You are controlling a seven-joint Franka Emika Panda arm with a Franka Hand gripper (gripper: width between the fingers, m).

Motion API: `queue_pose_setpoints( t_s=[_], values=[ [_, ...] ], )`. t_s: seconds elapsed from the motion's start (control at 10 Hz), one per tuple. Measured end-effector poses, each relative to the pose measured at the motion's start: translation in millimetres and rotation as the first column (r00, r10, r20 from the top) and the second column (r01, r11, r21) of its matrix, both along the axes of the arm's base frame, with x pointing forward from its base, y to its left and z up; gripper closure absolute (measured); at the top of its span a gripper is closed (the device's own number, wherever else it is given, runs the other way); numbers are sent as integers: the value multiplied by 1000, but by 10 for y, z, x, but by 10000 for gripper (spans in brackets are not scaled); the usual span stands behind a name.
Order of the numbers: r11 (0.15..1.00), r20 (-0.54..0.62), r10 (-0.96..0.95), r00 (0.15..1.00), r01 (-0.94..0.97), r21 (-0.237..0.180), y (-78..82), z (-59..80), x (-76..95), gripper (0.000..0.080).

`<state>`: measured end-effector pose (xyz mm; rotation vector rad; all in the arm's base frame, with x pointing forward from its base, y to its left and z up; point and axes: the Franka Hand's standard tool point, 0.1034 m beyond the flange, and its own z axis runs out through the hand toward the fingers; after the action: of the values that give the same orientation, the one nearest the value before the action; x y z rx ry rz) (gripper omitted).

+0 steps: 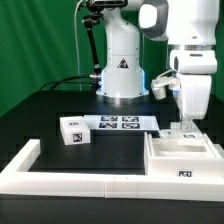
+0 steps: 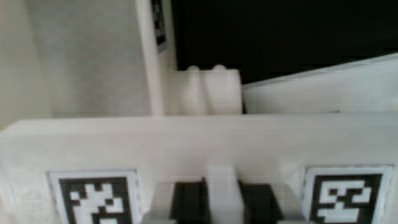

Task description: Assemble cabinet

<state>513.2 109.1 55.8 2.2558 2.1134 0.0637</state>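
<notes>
We see a black bench (image 1: 30, 110) before a green curtain (image 1: 40, 40). The cabinet (image 1: 180, 160) sits at the exterior view's right, just beside the long white wall (image 1: 60, 178); the end effector (image 1: 184, 126) hangs right over it, and its fingers are nearly closed.

Gripper (image 1: 186, 127) low over cabinet (image 1: 165, 166), small block (image 1: 74, 131) apart

No legible words, warning triangle (image 1: 124, 64) on arm base (image 1: 121, 88), tags (image 1: 184, 174) on cabinet (image 1: 160, 165)
</notes>
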Motion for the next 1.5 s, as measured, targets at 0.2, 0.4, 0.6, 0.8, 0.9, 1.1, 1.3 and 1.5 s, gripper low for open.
queue_pose_setpoints(
  t_s=[0.2,0.4,0.6,0.8,0.9,1.1,1.3,1.5],
  values=[
    [1000,1,0,1000,0,0,0,1,15,729],
    [1000,1,0,1000,0,0,0,1,15,729],
    [1000,1,0,1000,0,-2,6,4,90,729],
    [1000,19,16,1000,-16,0,-21,23,334,729],
    [1000,26,25,999,-25,2,-44,26,405,729],
    [1000,47,28,999,-29,10,-33,29,556,729],
    [1000,58,25,998,-26,14,-17,31,666,726],
    [999,63,30,998,-31,13,-32,36,768,724]
  ],
)
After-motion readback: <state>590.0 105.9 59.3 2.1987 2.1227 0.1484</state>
